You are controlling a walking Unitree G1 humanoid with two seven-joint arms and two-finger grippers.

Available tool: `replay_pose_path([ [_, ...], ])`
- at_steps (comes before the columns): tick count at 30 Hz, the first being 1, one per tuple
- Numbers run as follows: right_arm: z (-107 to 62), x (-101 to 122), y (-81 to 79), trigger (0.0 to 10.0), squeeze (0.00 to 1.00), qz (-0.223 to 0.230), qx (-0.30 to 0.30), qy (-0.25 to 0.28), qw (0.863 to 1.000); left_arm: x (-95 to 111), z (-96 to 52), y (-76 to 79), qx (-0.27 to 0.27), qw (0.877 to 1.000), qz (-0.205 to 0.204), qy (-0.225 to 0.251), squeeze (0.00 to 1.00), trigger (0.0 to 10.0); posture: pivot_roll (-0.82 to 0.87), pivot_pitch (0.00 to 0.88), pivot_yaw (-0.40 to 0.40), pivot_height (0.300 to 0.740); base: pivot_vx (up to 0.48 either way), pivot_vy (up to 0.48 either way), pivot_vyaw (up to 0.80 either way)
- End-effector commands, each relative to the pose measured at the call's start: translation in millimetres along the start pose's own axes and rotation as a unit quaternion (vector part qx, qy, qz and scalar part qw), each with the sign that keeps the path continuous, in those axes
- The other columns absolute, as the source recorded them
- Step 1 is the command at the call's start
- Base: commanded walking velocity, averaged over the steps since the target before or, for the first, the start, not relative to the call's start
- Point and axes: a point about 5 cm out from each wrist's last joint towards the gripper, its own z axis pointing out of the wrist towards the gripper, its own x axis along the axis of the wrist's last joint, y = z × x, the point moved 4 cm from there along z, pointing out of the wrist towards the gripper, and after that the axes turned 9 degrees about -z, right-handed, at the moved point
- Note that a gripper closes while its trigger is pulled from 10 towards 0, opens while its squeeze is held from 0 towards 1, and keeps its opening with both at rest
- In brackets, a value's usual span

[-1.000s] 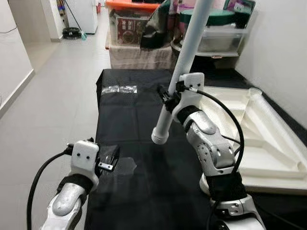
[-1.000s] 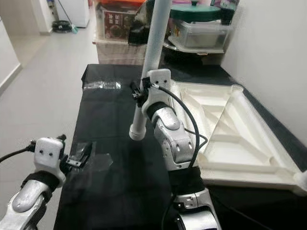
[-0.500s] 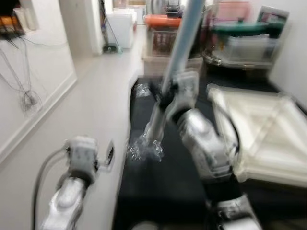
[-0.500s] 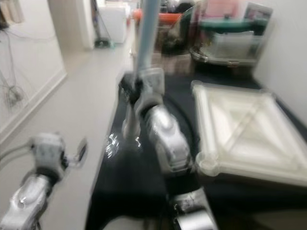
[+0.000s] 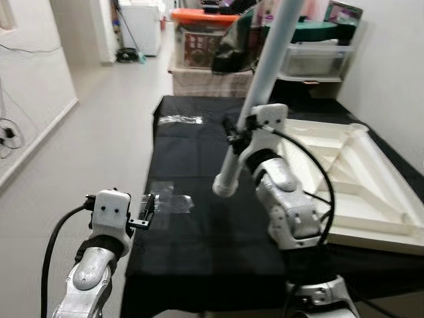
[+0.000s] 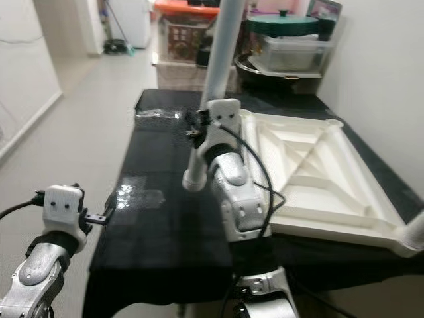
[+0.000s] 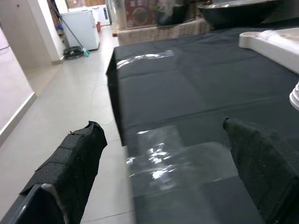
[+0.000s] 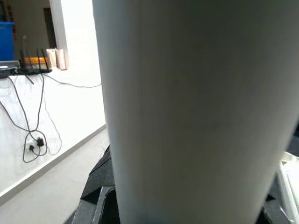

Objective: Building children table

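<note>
Two legs [image 5: 260, 74], one tabletop [image 5: 344, 172].

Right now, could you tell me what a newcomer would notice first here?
The right gripper holds a long white table leg tilted above the black-covered table. To its right lies the upturned white tabletop. The open left gripper hovers by clear tape at the table's left edge.

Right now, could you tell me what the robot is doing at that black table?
The robot is assembling a child's table. Its right gripper holds a white table leg tilted above the black-covered table. The white tabletop lies upside down on the robot's right side of it, ribs facing up, with one leg fitted. The left gripper is open and empty near the table's left edge, beside clear tape. A second strip of clear tape lies farther back.
</note>
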Motion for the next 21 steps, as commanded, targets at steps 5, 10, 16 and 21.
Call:
replay_pose_path([
  [5, 0.8, 4, 7.3, 10.0, 0.00, -0.005, -0.003, 0.011, 1.000, 0, 2.0, 0.9, 0.002, 1.000, -0.011, 0.005, 0.00, 10.0, 0.06, 0.000, -0.065, 0.740, 0.000, -0.060, 0.00],
  [10, 2.9, 8, 5.8, 10.0, 0.00, -0.015, 0.028, 0.017, 0.999, -3, 1.7, -1.7, 0.005, 1.000, -0.009, 0.000, 0.00, 10.0, 0.06, 0.000, -0.061, 0.740, 0.000, 0.000, 0.00],
  [16, 9.1, 16, 14.3, 10.0, 0.00, -0.048, 0.076, 0.022, 0.996, -7, 1.5, -4.9, 0.008, 1.000, -0.010, -0.010, 0.00, 10.0, 0.06, 0.000, -0.064, 0.740, 0.000, 0.000, 0.00],
  [21, 9.6, 15, 11.8, 10.0, 0.00, -0.053, 0.150, 0.006, 0.987, -14, -1.9, -7.7, 0.016, 1.000, -0.012, -0.021, 0.00, 10.0, 0.06, 0.000, -0.068, 0.740, 0.000, 0.000, 0.00],
])
